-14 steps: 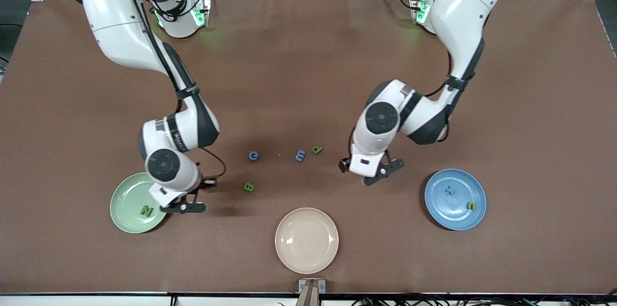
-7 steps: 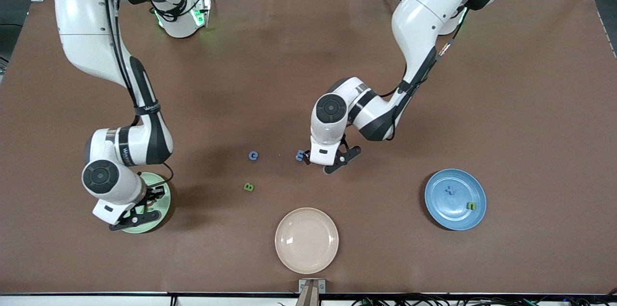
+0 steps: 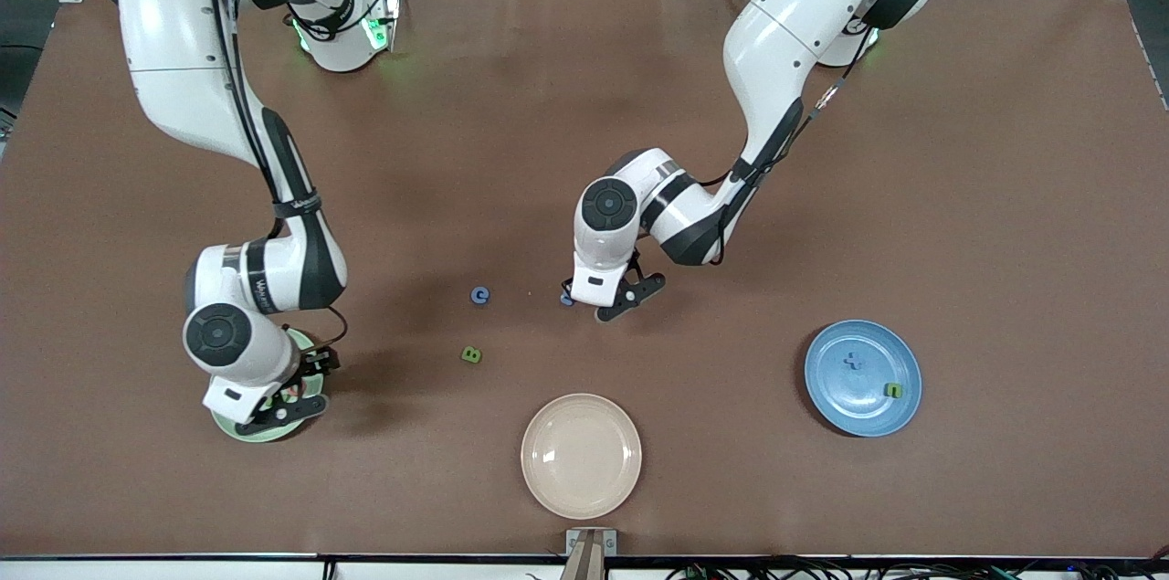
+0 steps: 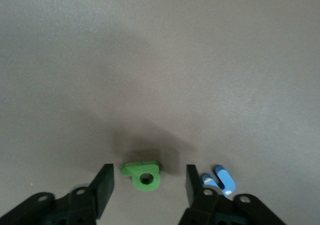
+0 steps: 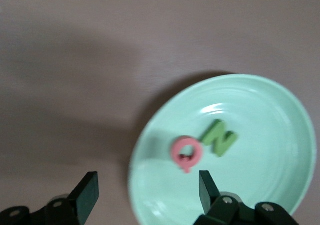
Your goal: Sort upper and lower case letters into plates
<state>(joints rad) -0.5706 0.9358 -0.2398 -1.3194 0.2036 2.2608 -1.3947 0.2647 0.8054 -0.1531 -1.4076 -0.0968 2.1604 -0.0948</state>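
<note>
As the left gripper (image 4: 147, 187) lowers spread jaws around the a (image 4: 142, 169), one could nudge the m (image 4: 220, 179) beside it. The right gripper (image 5: 145, 190), jaws spread, hovers over the green plate (image 5: 270, 150).

The front view looks down steeply from high across the table (image 3: 1005, 196), facing both arm bases and taking in its whole top. The left wrist view looks close down past its open jaws at the green a (image 4: 142, 171). The right wrist view looks close down onto the pale green plate (image 5: 270, 110), shared with the front view (image 3: 239, 429).
</note>
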